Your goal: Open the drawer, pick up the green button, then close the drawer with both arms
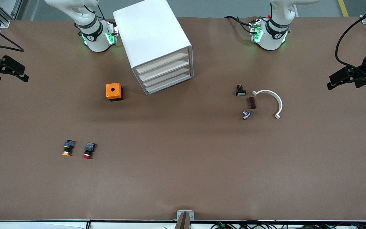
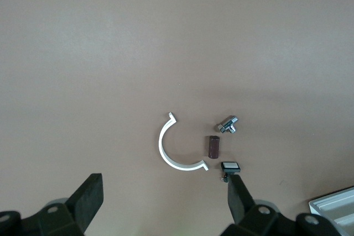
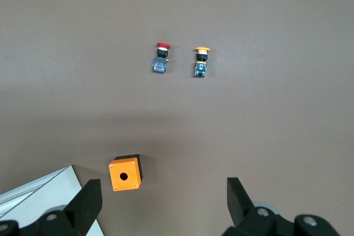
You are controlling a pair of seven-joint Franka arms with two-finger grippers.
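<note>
The white cabinet (image 1: 152, 35) stands between the two arm bases. Its four off-white drawer fronts (image 1: 167, 74) are all pushed in, and I cannot tell which one is the task's drawer. The button with the green cap is out of view. My right gripper (image 1: 11, 78) hangs open and empty over the right arm's end of the table. In its wrist view the right gripper (image 3: 163, 187) looks down on the orange box and the red-capped and orange-capped buttons. My left gripper (image 1: 342, 83) hangs open and empty over the left arm's end. In the left wrist view the left gripper (image 2: 164, 183) holds nothing.
An orange box with a hole (image 1: 114, 91) sits beside the cabinet. A red-capped button (image 1: 88, 150) and an orange-capped button (image 1: 67, 148) lie nearer the front camera. A white half ring (image 1: 273, 100), a brown block (image 1: 252, 102), a metal part (image 1: 247, 115) and a small black switch (image 1: 240, 91) lie toward the left arm's end.
</note>
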